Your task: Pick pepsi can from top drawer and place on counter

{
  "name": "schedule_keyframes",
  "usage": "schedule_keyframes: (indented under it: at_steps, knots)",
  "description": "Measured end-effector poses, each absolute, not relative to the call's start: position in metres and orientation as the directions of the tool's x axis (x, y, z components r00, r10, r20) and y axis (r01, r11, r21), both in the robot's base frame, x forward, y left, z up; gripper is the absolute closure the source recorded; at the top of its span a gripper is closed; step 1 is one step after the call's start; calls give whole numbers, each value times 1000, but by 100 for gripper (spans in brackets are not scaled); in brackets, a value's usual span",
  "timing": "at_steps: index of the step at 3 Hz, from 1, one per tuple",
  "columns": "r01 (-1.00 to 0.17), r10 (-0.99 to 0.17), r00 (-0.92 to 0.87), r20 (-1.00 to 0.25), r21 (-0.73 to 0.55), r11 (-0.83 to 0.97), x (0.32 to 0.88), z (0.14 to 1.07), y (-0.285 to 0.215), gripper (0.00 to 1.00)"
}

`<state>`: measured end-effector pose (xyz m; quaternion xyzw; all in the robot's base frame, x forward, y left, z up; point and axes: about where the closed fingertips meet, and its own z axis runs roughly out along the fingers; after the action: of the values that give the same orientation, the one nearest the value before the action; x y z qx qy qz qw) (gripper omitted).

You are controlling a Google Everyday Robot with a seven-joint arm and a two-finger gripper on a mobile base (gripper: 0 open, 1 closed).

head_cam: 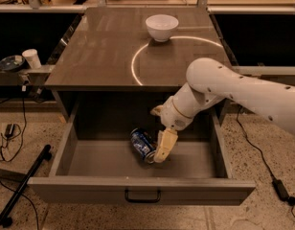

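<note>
The top drawer (pixel 138 189) is pulled wide open below the counter (pixel 104 47). On its floor, near the middle, the pepsi can (pixel 141 144) lies tilted on its side, blue with a silver end. My gripper (pixel 160 153) reaches down into the drawer from the right on the white arm and sits right against the can's right side. Part of the gripper is hidden behind the wrist.
A white bowl (pixel 162 27) stands at the back of the counter beside a bright curved light reflection. To the left, a side shelf holds a paper cup (pixel 31 58) and a dark dish (pixel 11 63). Cables and a black pole (pixel 23 186) lie on the floor.
</note>
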<state>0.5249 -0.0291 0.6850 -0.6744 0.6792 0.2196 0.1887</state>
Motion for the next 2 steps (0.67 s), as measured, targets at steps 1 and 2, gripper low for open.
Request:
schedule_keyframes:
  at_steps: [1, 2]
  knots:
    - [-998, -868, -57, -494, 53, 36, 526, 679, -26, 0]
    - [-995, -931, -86, -356, -7, 95, 533, 674, -26, 0]
